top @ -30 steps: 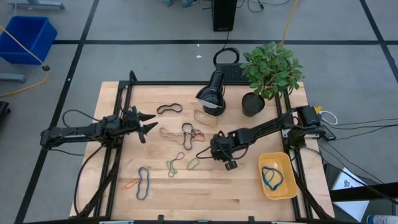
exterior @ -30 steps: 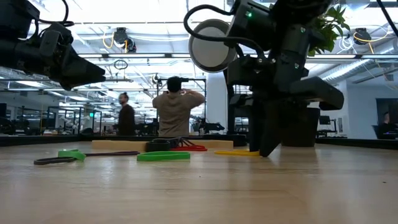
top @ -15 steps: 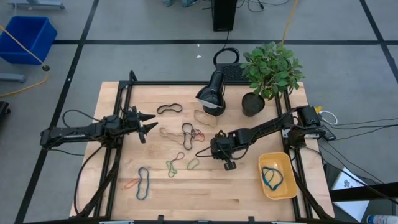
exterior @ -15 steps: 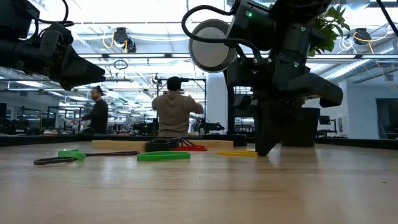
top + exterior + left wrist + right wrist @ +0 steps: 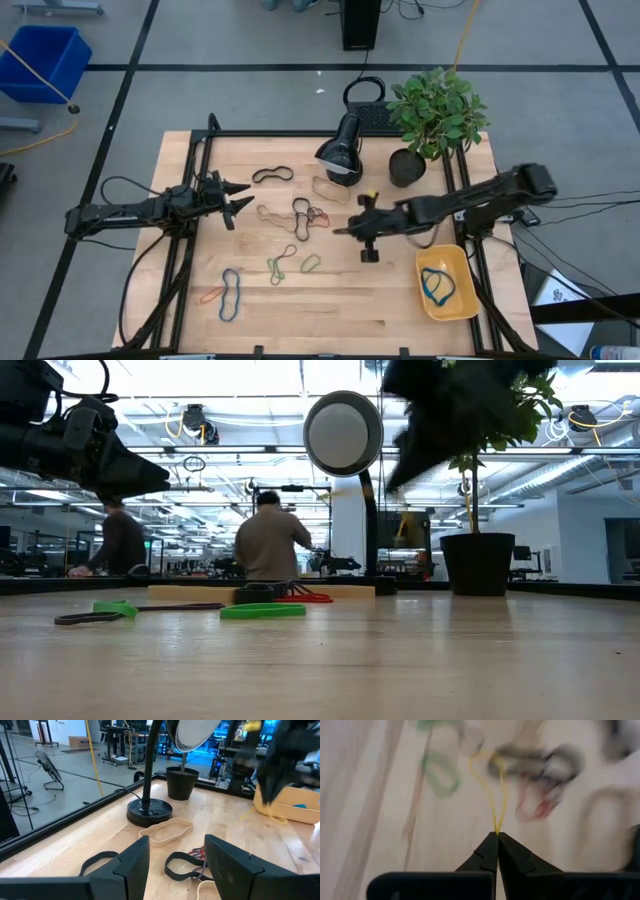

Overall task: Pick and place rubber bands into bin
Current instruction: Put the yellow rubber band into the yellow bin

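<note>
My right gripper (image 5: 345,229) is above the table's middle, shut on a thin yellow rubber band (image 5: 490,785). My left gripper (image 5: 240,198) is open and empty at the left, above the table. Several rubber bands lie flat on the wood: black (image 5: 272,175), tan (image 5: 330,188), red (image 5: 318,215), green (image 5: 310,263), blue (image 5: 231,293) and orange (image 5: 212,295). The yellow-orange bin (image 5: 455,305) sits at the right front with a blue band (image 5: 437,285) inside. My right gripper pinches one end of the yellow band's loop (image 5: 496,829) at the very tips of its two shut fingers. The rest of the loop stretches away beyond the fingertips, narrow and drawn long, and is clear of the table.
A black desk lamp (image 5: 340,150) and a potted plant (image 5: 430,120) stand at the table's far side. Black frame rails run along the left (image 5: 190,250) and right (image 5: 480,270) sides. People stand in the room beyond (image 5: 265,545).
My right gripper has gone up from the table with its fingers shut, and it has twisted. The yellow band that lay on the wood under it has been lifted clear. A person in the background has walked across.
</note>
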`<state>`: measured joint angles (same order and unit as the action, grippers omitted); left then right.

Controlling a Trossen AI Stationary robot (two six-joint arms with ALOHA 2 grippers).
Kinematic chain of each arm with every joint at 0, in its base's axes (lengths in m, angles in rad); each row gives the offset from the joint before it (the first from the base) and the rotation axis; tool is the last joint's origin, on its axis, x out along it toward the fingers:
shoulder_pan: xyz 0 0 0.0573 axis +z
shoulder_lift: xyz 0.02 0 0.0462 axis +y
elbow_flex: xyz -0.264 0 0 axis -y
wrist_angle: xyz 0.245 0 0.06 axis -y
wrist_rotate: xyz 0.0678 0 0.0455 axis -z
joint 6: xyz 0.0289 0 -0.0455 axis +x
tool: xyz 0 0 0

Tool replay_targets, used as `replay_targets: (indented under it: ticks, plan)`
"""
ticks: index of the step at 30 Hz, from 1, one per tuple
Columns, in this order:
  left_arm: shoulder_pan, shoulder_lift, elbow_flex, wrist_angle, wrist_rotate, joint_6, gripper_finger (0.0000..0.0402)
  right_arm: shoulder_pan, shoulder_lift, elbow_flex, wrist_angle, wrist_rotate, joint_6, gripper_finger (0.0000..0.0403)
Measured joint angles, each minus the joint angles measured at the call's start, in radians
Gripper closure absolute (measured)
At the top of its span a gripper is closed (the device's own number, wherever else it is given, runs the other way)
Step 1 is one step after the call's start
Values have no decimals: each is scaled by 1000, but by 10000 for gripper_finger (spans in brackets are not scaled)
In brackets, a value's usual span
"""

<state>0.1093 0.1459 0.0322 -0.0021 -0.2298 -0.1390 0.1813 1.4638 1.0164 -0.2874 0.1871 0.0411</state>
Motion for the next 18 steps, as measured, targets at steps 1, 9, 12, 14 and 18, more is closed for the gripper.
replay_targets:
  ticks: [1, 9, 12, 14, 18]
  plan:
    - [0, 0, 0, 0, 0, 0, 206, 5, -36, 0, 18, 30, 1, 402]
    - [0, 0, 0, 4, 0, 0, 206, 36, -279, 3, 132, 102, 3, 403]
    - [0, 0, 0, 4, 0, -1, 206, 51, -345, 3, 156, 100, 0, 403]
    - [0, 0, 0, 5, 0, -2, 206, 63, -381, 3, 172, 98, 0, 403]
    - [0, 0, 0, 5, 0, -2, 206, 97, -440, 3, 240, 98, -36, 403]
